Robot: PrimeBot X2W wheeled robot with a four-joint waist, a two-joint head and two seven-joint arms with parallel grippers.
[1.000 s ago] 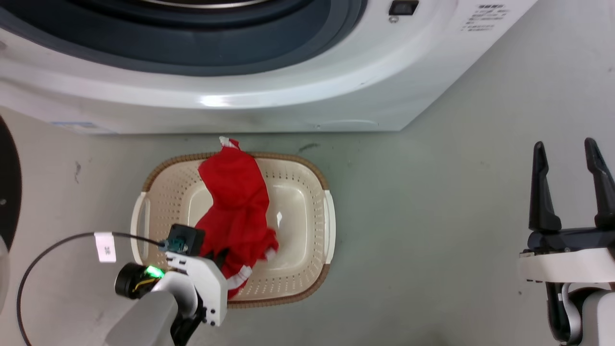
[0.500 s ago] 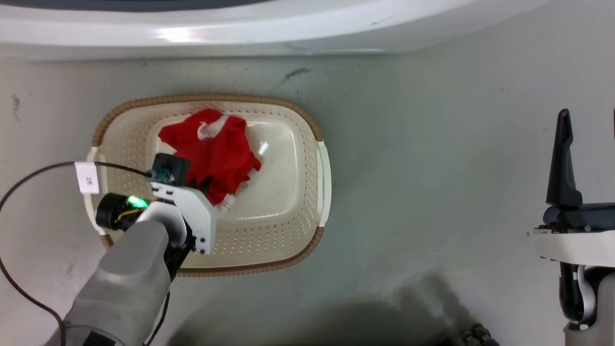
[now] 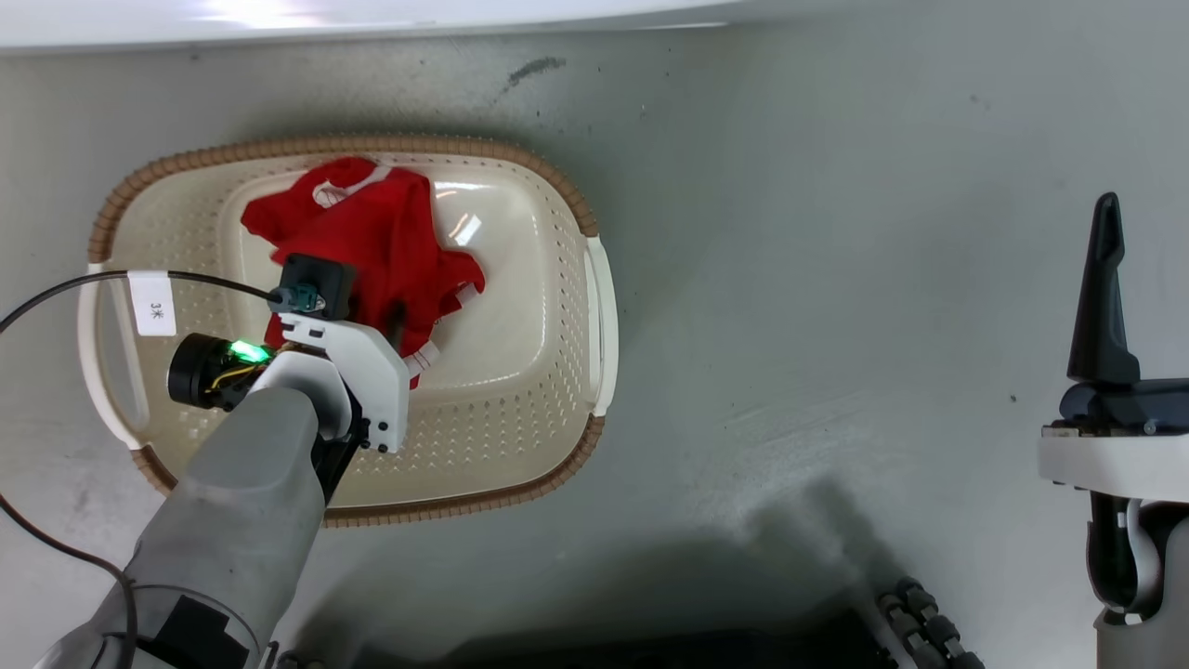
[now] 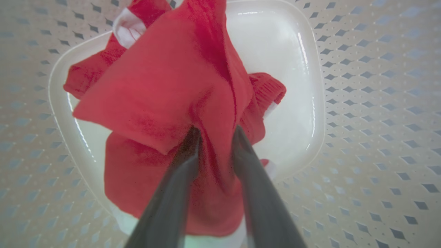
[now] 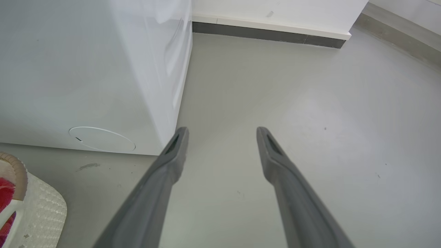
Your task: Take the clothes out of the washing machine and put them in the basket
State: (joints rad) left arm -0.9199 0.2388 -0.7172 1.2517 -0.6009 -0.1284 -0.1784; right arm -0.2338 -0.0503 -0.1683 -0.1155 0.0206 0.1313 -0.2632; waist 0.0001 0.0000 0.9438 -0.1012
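One red garment (image 3: 372, 232) lies in the basket (image 3: 520, 409), left gripper (image 4: 214, 132) opening to release it; right gripper (image 5: 222, 132) spread, idle.

The clothes (image 3: 372, 237) lie in the basket (image 3: 307, 146) before the washing machine (image 5: 69, 69).

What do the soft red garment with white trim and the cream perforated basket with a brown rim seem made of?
Red garment: probably knit fabric, matte; it folds and drapes, and one cuff looks ribbed. Cream basket: likely moulded plastic, glossy; its bottom reflects light and its walls have regular holes.
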